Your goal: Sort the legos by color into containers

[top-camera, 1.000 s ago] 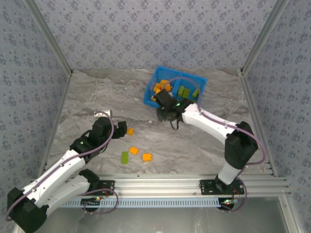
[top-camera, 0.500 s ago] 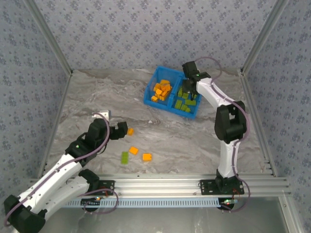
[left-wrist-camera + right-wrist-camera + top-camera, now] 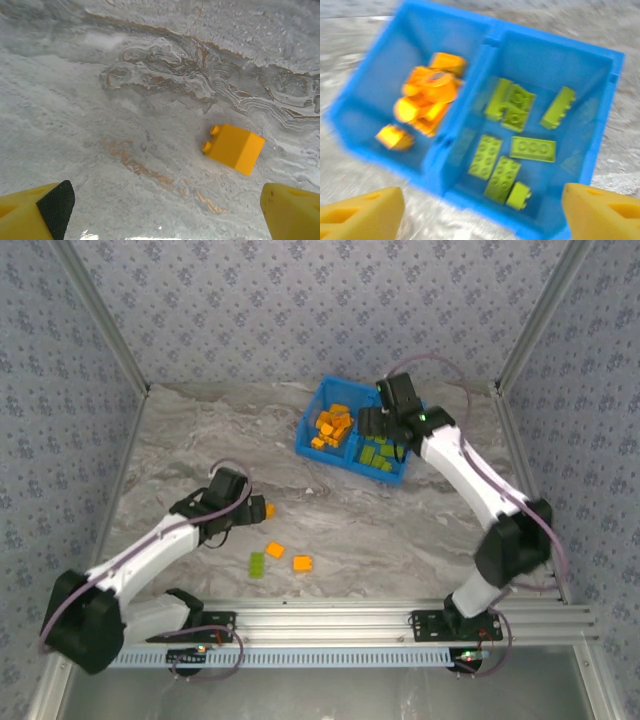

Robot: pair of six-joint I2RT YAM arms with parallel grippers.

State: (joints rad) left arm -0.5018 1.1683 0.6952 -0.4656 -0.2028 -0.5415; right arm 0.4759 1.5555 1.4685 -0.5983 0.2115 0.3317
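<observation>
A second ago the right gripper sat low beside the bin's near left corner. It then swung round the far side, and it now hangs over the bin, with the green bricks below and ahead of its fingers. Its jaws were shut then and are now spread wide with nothing between them. The right arm has stretched out, elbow pushed to the right. The left arm has swung its elbow out leftward and brought its wrist lower, so the left gripper now meets the orange brick at a new angle.
</observation>
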